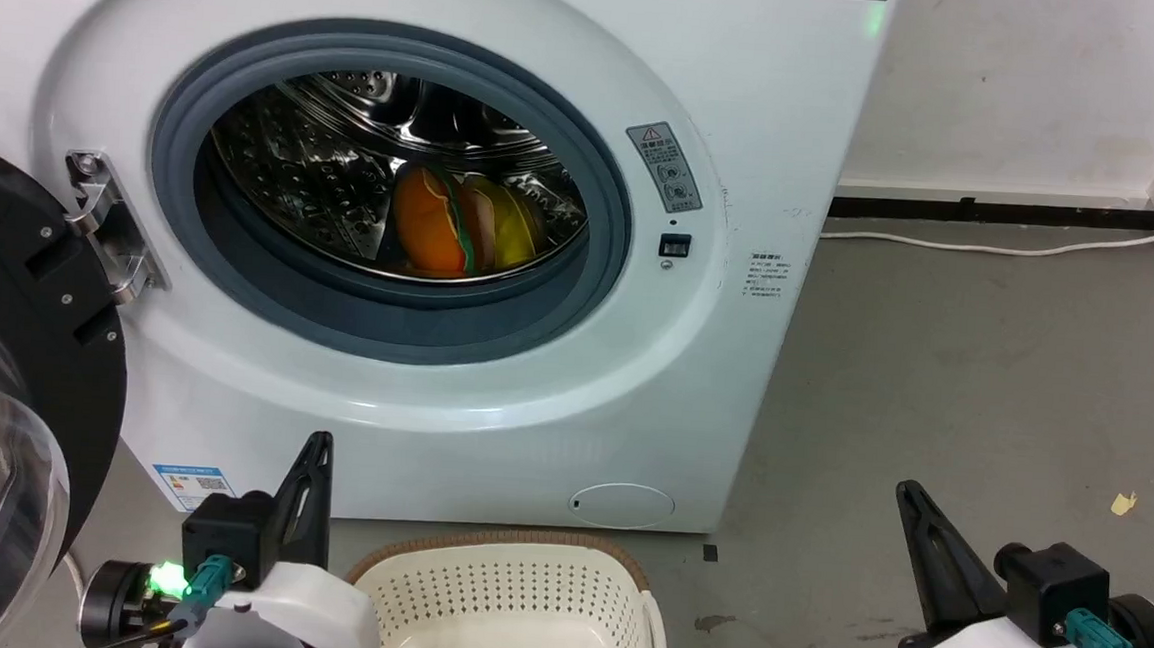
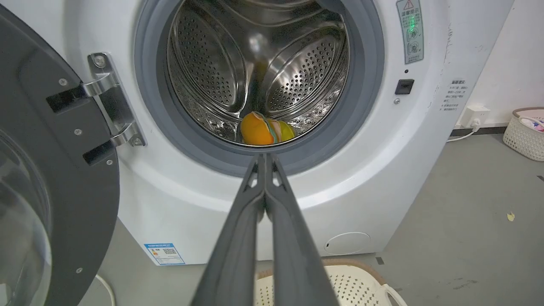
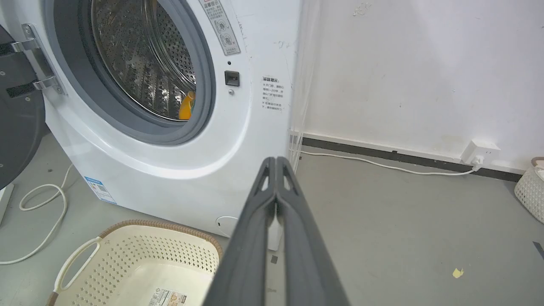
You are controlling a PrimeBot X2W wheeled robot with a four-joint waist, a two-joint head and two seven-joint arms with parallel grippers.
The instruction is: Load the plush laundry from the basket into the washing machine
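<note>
The burger-like plush laundry (image 1: 458, 222) lies inside the steel drum of the washing machine (image 1: 771, 95), orange side toward me; it also shows at the drum's bottom (image 2: 265, 131) and as an orange sliver (image 3: 187, 106). The cream basket (image 1: 510, 600) stands on the floor below the open door, holding nothing but a sticker (image 3: 168, 298) on its floor. My left gripper (image 1: 317, 443) is shut at the lower left, its tips meeting (image 2: 264, 156) in front of the grey door seal. My right gripper (image 1: 907, 490) is shut at the lower right, tips together (image 3: 276, 160), holding nothing.
The black-rimmed round door (image 1: 1, 399) stands swung open at the left. A white cable (image 1: 992, 247) runs along the grey floor to a wall socket (image 3: 480, 154). Another white basket (image 2: 525, 134) sits by the wall at the right. A looped cord (image 3: 38, 221) lies left of the washer.
</note>
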